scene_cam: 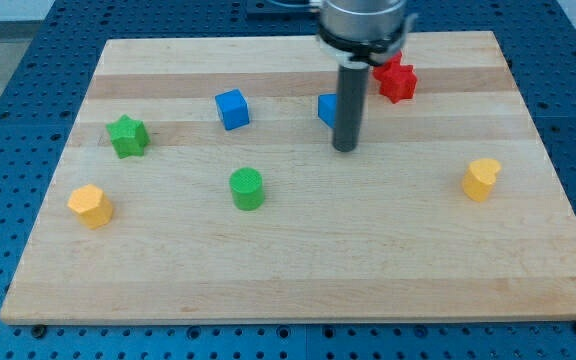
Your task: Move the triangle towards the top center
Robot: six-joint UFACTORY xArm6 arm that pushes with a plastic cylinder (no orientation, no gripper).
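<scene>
The blue triangle (pixel 327 110) lies on the wooden board (pixel 298 250) near the top centre, mostly hidden behind my rod. My tip (pixel 345 148) rests on the board just below and to the right of the triangle, touching or nearly touching it. A red star-shaped block (pixel 397 81) sits to the upper right of the rod. A blue cube (pixel 232 109) lies to the triangle's left.
A green star (pixel 127 136) sits at the left. A green cylinder (pixel 247 188) is at centre left. A yellow block (pixel 91 205) lies near the left edge and another yellow block (pixel 481 179) at the right.
</scene>
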